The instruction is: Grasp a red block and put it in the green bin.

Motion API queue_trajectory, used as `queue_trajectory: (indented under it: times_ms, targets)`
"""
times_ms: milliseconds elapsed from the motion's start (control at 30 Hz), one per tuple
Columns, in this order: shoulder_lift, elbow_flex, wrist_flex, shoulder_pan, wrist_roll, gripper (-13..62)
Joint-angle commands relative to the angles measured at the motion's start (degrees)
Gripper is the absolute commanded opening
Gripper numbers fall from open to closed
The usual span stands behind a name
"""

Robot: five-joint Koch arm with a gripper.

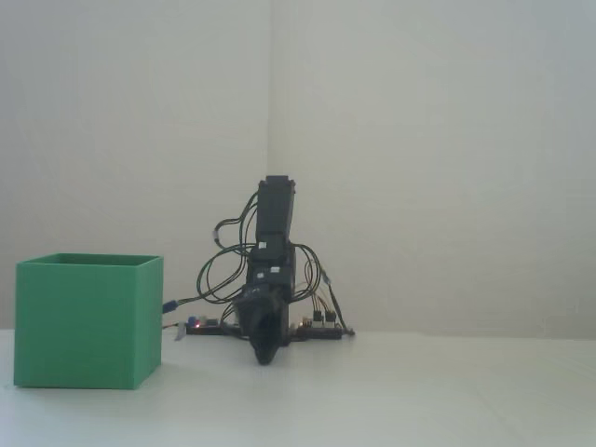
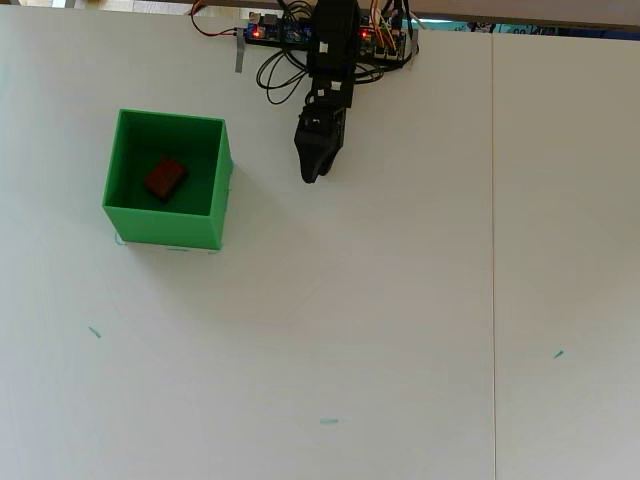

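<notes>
In the fixed view, the green bin [image 1: 88,321] is seen standing on the white table [image 1: 391,400] at the left, its walls hiding whatever lies inside. The arm [image 1: 270,265] is folded low at the middle of the picture, well to the right of the bin, with the gripper [image 1: 264,356] pointed down close to the table surface; from this side only one dark tip is shown, so the opening of the jaws cannot be told here. Looped cables [image 1: 222,265] and a small board with lit lamps [image 1: 200,325] are seen at the arm's base. In the overhead view, the red block [image 2: 165,178] is seen lying on the floor of the bin [image 2: 215,190], slightly turned (roughly at its middle). The gripper [image 2: 311,174] is seen to the right of the bin, apart from it, its jaws slightly apart with nothing held between them.
</notes>
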Motion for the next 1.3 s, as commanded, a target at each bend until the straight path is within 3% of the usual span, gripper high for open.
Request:
queue_trajectory:
  times_ms: [0,133,1267]
  targets:
    - [2.02,3.52,0.97,-0.18,-7.65,34.6]
    - [2.02,3.52,0.97,-0.26,-15.47,34.5]
    - [2.02,3.52,1.14,-1.14,-13.1,34.7]
